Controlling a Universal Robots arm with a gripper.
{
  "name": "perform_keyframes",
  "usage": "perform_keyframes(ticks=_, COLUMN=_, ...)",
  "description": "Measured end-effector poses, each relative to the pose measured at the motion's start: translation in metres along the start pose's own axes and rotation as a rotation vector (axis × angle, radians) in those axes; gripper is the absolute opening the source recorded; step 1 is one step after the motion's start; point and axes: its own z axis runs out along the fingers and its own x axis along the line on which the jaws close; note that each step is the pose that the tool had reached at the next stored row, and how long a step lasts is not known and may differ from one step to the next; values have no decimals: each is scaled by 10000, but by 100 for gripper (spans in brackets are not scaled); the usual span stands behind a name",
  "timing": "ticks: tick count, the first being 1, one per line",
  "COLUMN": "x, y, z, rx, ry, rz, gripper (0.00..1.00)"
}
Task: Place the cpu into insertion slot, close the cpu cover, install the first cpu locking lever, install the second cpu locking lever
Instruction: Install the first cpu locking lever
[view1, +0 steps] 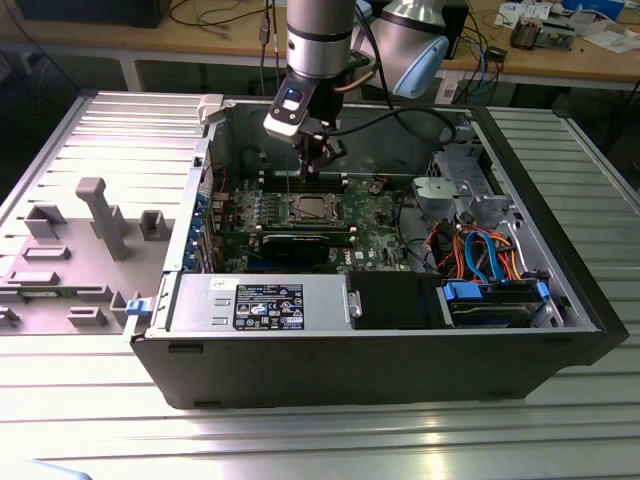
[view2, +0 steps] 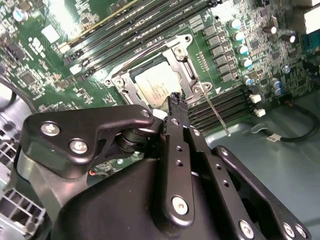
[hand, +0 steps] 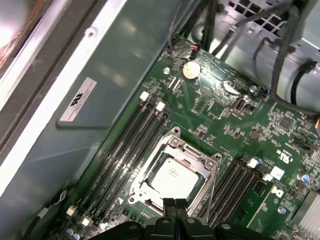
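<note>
The ribbed grey metal surface (view1: 100, 420) carries an open black computer case (view1: 350, 372). On the case's floor lies the green motherboard (hand: 220, 110). The black pincer (hand: 175, 204) hangs over the board just beside the square silvery-rimmed insertion slot (view1: 292, 208), with its fingers together and nothing between them.

The thin silvery windowed cpu cover (hand: 207, 167) lies flat over the slot. The small grey-topped square cpu (hand: 172, 180) shows through its window, so I judge placing and closing as done. The step in hand looks like the levers.

One thin metal lever rod (view2: 216, 112) angles away from the socket over the long black slots, apparently unlatched (whether the other is hooked, I cannot tell). Seating a lever would call for pressing the rod down and tucking it sideways under its catch without slipping off.
</note>
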Motion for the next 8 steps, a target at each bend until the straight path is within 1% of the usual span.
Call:
perform_keyframes(ticks=5, x=0, y=0, z=5, rx=3, ry=-1, rz=-717, gripper=11)
perform_keyframes(ticks=7, x=0, y=0, z=9, rx=4, ry=-1, rz=-1166, gripper=11)
perform_keyframes(ticks=8, x=2, y=-4, z=10, rx=4, ry=-1, rz=-1254, gripper=11)
